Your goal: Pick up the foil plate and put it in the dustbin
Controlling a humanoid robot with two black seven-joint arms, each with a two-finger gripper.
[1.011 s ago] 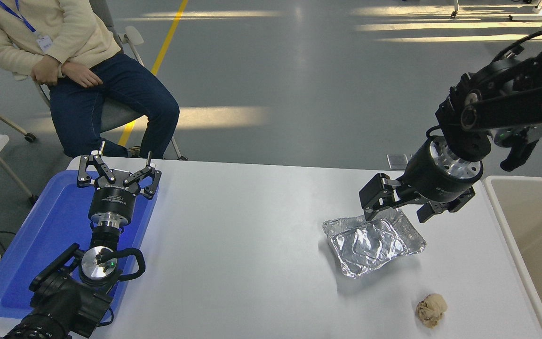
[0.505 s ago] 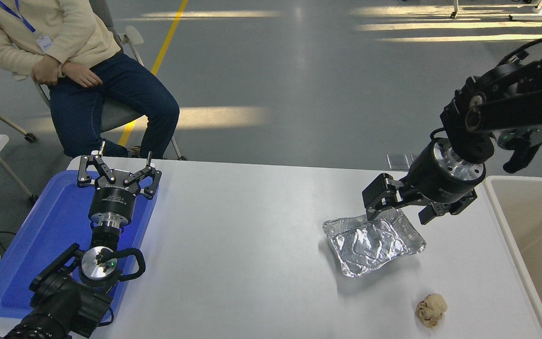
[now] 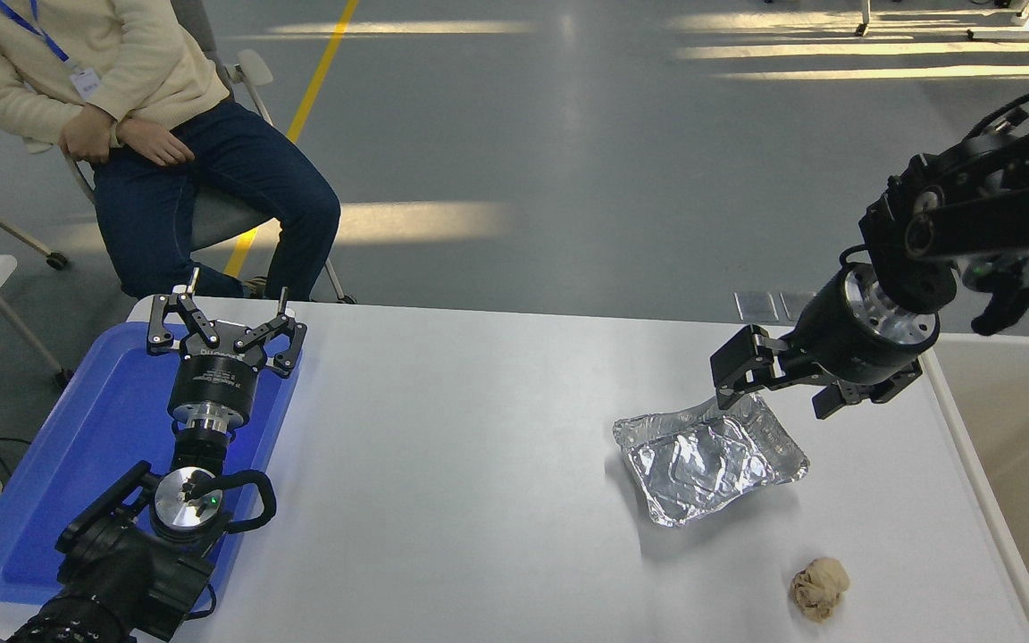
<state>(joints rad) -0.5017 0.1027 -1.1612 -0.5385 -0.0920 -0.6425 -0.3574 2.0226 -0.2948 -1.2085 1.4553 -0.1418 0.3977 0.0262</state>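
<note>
Head view only: foil plate (image 3: 709, 465) lies flat on the white table (image 3: 479, 464), right of centre, nothing gripping it. R gripper (image 3: 780, 385) hangs high above the table w/ fingers spread apart, holding nothing; one finger appears over the far rim in the pic, the other out past the far-right corner. Can't tell if the near finger touches the foil or just overlaps it in the pic. Key relation: plate sits toward the camera and slightly left of the R gripper, long axis running roughly left-right w/ the right end tipped a bit further away, so the far long rim is the edge closest to the tool. My read: next move needs the fingers to drop and straddle that rim, not the floor of the tray. Dustbin (image 3: 970, 420) is at the table's right edge, just beside the R arm, so the carry looks short. L gripper (image 3: 227, 324) is parked over the blue tray (image 3: 59, 482) at lower left, fingers splayed, well apart from the plate; R arm is clearly nearer. Crumpled paper ball (image 3: 819, 587) lies near the front-right, clear of the plate. A person (image 3: 121, 107) sits at far left, hands off the table.
</note>
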